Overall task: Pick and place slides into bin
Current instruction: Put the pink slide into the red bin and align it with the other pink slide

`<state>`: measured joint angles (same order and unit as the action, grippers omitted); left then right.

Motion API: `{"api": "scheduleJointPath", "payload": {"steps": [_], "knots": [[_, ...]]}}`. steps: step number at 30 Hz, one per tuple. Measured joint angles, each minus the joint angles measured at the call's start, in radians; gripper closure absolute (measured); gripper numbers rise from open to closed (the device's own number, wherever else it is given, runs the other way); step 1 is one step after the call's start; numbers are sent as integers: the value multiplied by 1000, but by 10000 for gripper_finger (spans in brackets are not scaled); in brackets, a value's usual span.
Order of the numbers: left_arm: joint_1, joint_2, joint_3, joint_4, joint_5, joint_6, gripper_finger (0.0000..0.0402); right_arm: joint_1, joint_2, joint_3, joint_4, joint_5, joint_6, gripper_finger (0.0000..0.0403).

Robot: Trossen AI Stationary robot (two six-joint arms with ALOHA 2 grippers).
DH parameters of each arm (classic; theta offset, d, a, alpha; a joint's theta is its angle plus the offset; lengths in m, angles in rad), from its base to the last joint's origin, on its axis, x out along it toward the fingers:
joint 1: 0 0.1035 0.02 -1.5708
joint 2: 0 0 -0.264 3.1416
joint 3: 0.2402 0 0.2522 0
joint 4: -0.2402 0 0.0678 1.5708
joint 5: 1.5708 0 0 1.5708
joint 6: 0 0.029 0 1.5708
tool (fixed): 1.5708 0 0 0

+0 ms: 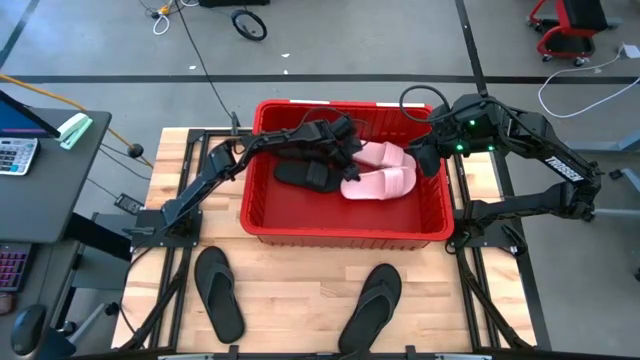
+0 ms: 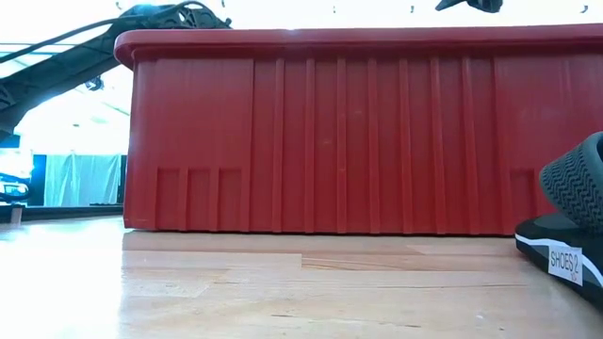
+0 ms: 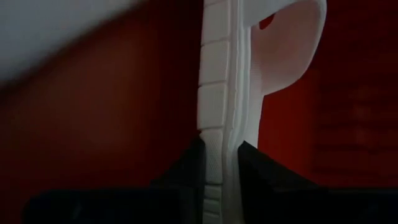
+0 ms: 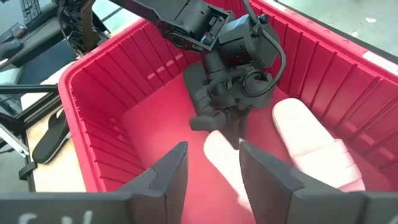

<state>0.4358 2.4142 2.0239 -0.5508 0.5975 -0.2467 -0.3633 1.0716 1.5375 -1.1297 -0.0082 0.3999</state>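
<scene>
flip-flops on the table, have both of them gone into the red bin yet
No: in the high view both black flip-flops lie on the wooden table in front of the red bin.

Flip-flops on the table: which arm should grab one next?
Probably the right. The right gripper hangs open and empty over the bin's right end, on the side of the nearer flip-flop. The left gripper is shut on a pink slide inside the bin.

Bright red ribbed bin (image 1: 262, 215), pale pink slides (image 1: 380, 184), black flip-flops (image 1: 219, 293), light wood table (image 1: 290, 300)
</scene>
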Motion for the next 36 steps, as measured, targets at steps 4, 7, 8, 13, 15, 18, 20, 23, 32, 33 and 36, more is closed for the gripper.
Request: {"api": "scheduleJointPath", "payload": {"steps": [4,7,8,13,15,18,20,23,32,33,36], "knots": [[0,0,0,-9,134,45,337,0,0,0,0,0,-9,252],[-1,0,0,-7,194,42,337,0,0,0,0,0,-10,252],[-1,0,0,-8,202,25,337,0,0,0,0,0,-11,252],[0,0,0,-58,225,-54,337,0,0,0,0,0,-14,252],[-5,1,0,-70,155,-58,337,0,0,0,0,0,-27,252],[-8,17,0,-54,117,-86,337,0,0,0,0,0,-36,252],[-8,29,0,-25,118,-107,337,0,0,0,0,0,-37,252],[-9,50,1,30,61,-142,332,0,0,0,0,0,-37,252],[-4,53,0,156,-109,-172,175,0,0,0,0,0,-34,252],[-1,53,-1,156,-116,-183,160,0,0,0,0,0,-34,252],[2,53,0,150,-115,-188,127,0,0,0,0,0,-35,252]]}}
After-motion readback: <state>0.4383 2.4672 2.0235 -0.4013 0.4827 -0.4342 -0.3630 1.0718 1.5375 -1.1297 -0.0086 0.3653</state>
